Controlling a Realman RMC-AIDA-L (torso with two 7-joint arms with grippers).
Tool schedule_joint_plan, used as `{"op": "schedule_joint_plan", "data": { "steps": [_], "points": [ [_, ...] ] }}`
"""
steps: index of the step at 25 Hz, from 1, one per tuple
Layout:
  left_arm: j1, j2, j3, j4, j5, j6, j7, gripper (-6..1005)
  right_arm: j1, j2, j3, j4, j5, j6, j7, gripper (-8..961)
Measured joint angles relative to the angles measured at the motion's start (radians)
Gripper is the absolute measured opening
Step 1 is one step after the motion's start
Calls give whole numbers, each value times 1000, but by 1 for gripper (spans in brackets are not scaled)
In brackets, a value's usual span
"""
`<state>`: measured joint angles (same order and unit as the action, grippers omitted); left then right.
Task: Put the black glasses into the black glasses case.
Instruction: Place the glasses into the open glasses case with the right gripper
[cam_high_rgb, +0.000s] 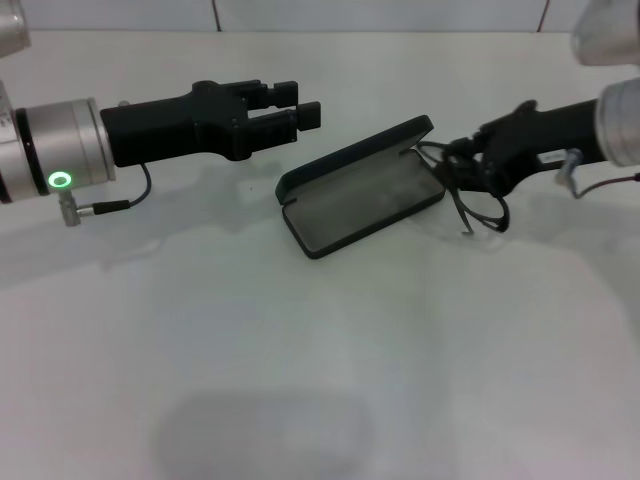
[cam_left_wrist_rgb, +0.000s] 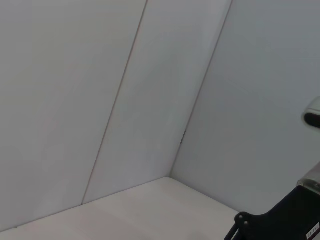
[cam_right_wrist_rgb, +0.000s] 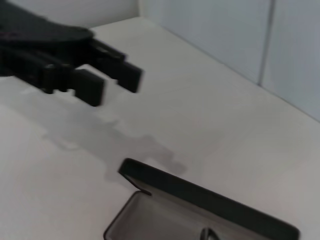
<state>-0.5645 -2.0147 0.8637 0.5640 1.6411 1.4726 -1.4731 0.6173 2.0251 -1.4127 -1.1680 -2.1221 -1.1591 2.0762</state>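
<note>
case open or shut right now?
Open. The case lies with its lid hinged back and grey lining exposed; the glasses are at its right end, in the right gripper.

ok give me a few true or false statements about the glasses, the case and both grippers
1. The case lies open on the table. True.
2. The glasses lie fully inside the case. False: they are held at its right end, mostly outside it.
3. The right gripper is shut on the glasses. True.
4. The left gripper is holding the case lid. False: it is open, apart from the case, up and to its left.
5. The case is empty of any other item. True.
</note>
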Motion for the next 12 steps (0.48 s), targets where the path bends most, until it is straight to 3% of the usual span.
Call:
{"op": "schedule_joint_plan", "data": {
  "steps": [8,12],
  "points": [
    [1,-4,-3,-1,0,0,1,533,-24,0,-213,-93,-85,189,-13,344],
    [18,-4,-45,1,-26,0,1,533,-42,-1,-289,-110,-115,268,-13,349]
  ]
}}
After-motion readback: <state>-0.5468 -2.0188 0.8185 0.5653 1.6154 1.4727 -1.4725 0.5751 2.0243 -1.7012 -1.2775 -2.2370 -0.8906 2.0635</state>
